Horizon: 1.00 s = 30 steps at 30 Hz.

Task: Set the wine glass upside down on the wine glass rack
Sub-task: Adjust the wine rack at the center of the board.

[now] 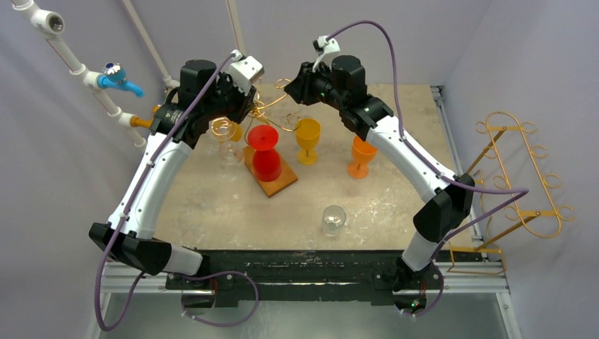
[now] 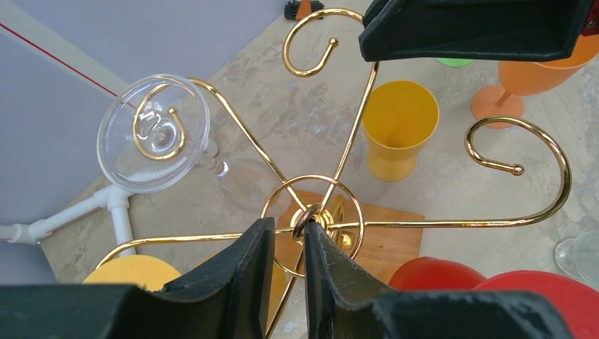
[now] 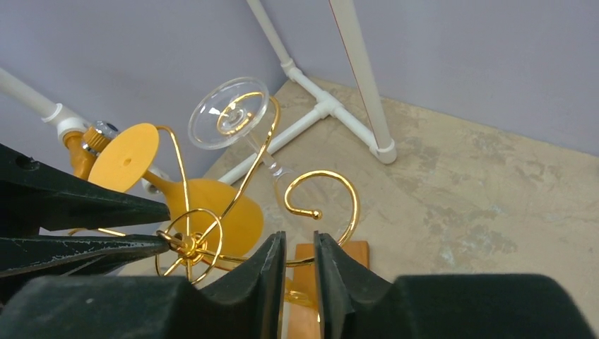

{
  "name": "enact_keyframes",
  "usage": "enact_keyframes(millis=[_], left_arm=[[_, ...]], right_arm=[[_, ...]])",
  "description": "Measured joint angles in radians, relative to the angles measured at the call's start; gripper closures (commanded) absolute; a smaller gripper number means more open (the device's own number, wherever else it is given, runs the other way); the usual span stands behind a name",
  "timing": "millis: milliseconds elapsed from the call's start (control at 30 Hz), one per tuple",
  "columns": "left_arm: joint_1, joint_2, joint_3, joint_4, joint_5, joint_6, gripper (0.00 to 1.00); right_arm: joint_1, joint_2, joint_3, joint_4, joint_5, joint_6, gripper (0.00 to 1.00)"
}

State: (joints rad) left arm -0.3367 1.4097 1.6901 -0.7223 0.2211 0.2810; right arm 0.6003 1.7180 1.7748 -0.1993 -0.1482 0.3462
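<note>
The gold wire wine glass rack [image 1: 263, 107] stands on a wooden base [image 1: 280, 182] at the back of the table. A clear wine glass [image 2: 153, 132] hangs upside down in one hook, and a yellow one [image 3: 212, 205] hangs in another. My left gripper [image 2: 288, 236] sits at the rack's hub. Its jaws are narrowed around the small top ring [image 2: 305, 220], which touches one finger, with a gap on the other side. My right gripper [image 3: 297, 244] hovers over an empty hook arm [image 3: 332, 198], jaws a narrow gap apart with the wire crossing behind them.
An upside-down red glass [image 1: 265, 152] hangs from a rack hook above the base. A yellow glass [image 1: 308, 138] and an orange glass [image 1: 362, 157] stand upright beside the rack. Another clear glass [image 1: 333, 220] is near the front. A second gold rack [image 1: 523, 176] lies off the right edge, and white pipes [image 1: 85, 70] run at the back left.
</note>
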Motion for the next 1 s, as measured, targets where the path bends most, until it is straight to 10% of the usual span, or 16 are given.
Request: enact_keyframes(millis=[133,567,1000], left_arm=[[0.0,0.0,0.0,-0.002,0.003,0.003,0.76],[0.0,-0.003,-0.003,0.0,0.01,0.022,0.81],[-0.001,-0.009,-0.018,0.011,0.028,0.037,0.82]], right_arm=[[-0.013,-0.018,-0.01,-0.001,0.006,0.018,0.49],[-0.1,0.038,0.044,-0.023,-0.111,0.129,0.51],[-0.109,0.115,0.093,-0.012,-0.263,0.227,0.84]])
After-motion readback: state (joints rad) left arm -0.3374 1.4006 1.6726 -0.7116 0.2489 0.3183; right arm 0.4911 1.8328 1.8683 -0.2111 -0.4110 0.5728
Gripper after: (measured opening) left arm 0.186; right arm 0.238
